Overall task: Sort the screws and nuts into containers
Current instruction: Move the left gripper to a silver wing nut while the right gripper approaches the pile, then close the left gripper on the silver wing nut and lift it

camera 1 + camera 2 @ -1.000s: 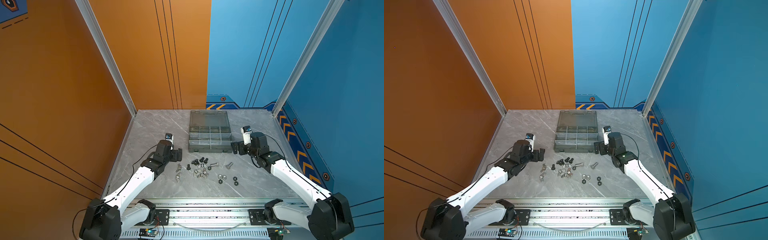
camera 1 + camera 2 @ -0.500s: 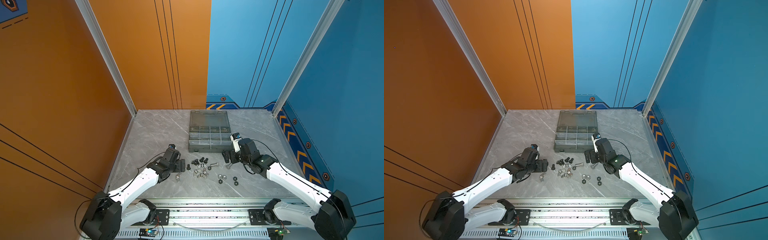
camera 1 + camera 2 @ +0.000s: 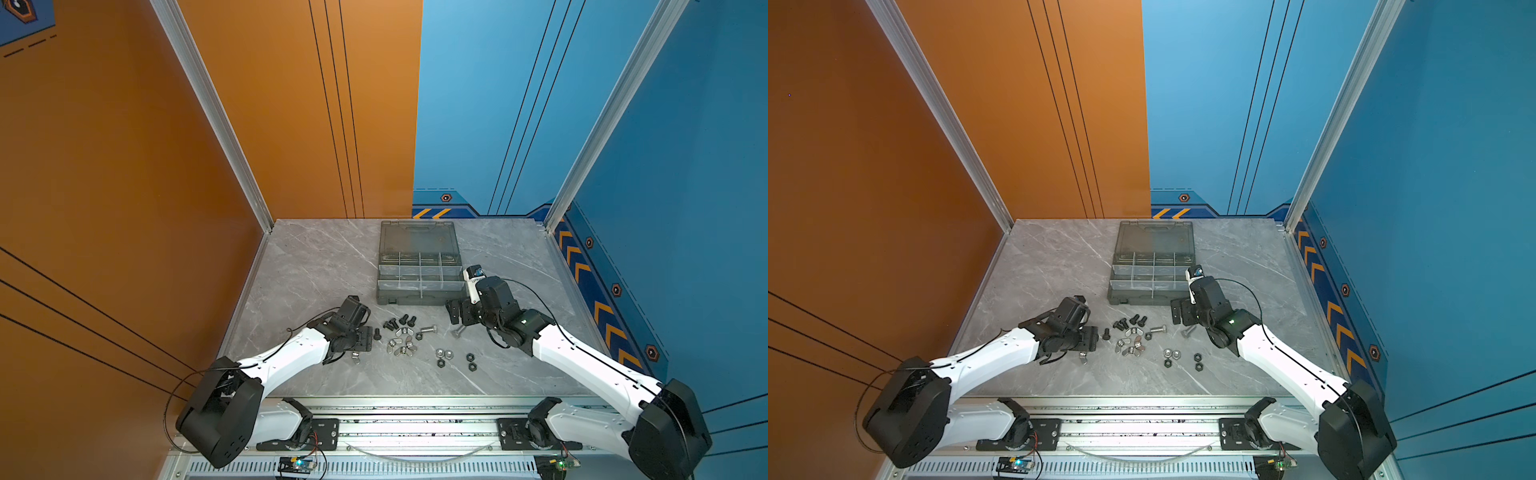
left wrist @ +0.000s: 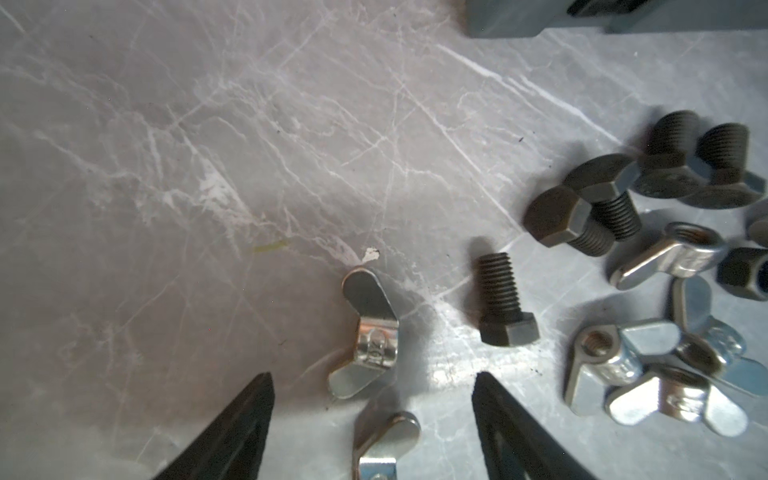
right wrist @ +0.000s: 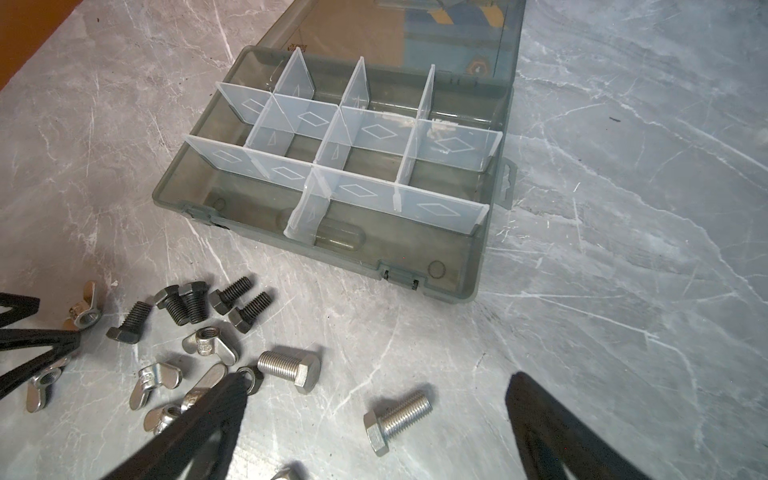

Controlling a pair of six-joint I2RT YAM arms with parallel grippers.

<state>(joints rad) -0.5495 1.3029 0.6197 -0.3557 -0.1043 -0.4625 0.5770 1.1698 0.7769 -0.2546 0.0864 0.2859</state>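
Loose screws and nuts lie on the grey marble table in front of the open organiser case [image 3: 419, 298] [image 3: 1150, 298] [image 5: 478, 249], whose containers look empty. My left gripper [image 3: 365, 338] [image 3: 1090, 338] [image 4: 372, 376] is low at the pile's left end and open. A silver wing nut [image 4: 386, 440] lies between its fingers, another [image 4: 370, 336] just beyond, and a black bolt [image 4: 503, 303] beside it. My right gripper [image 3: 457, 311] [image 3: 1179, 311] [image 5: 376, 380] hangs open over a silver bolt [image 5: 397, 415] [image 3: 457, 331], touching nothing.
Black bolts [image 3: 399, 322] [image 5: 187, 307], a second silver bolt [image 3: 428, 329] [image 5: 291, 368] and more wing nuts [image 3: 401, 345] sit between the grippers. Silver hex nuts [image 3: 444, 353] and black hex nuts [image 3: 471, 361] lie nearer the front edge. The case lid lies flat behind.
Both arms dropped toward the parts. The left gripper moved forward and down to the wing nuts and its jaws narrowed. The right gripper swung from beside the case to above the silver bolt.
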